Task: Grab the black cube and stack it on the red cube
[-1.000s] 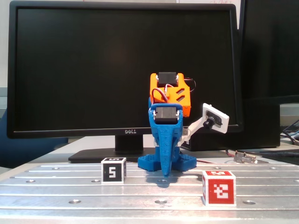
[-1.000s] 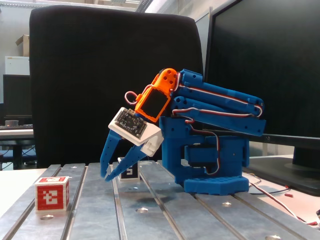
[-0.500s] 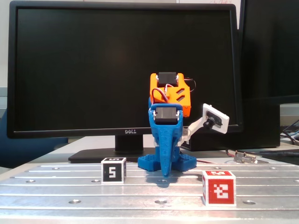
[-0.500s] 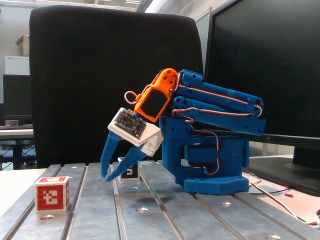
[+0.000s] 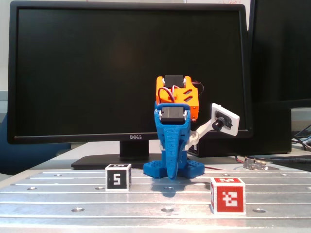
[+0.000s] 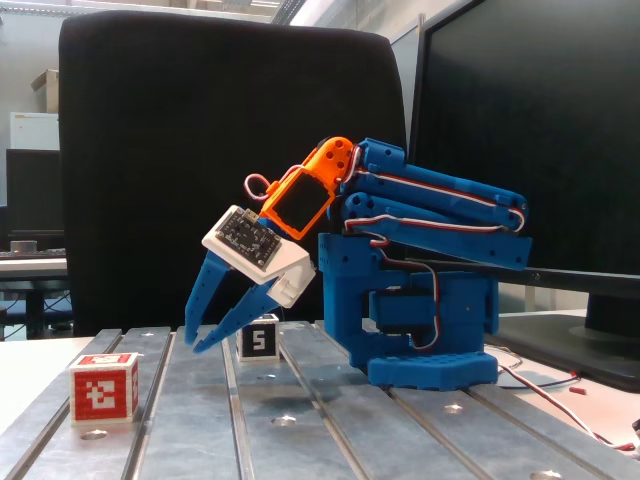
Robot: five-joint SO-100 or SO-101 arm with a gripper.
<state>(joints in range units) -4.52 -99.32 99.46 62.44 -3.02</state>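
The arm has just lifted a little from its folded pose: the gripper (image 6: 193,341) now hangs higher and further out over the desk (image 6: 330,440) than half a second ago, its jaws shut and empty. The black cube (image 5: 118,177) sits untouched near the arm's base, toward the desk's back edge and left of the arm in the front-on fixed view. The red cube (image 5: 228,195) stands well apart, nearer the front edge. The reach looks only just begun; nothing is grasped yet.

In a fixed view, black cube (image 5: 118,177) sits left of red cube (image 5: 227,195), well apart.
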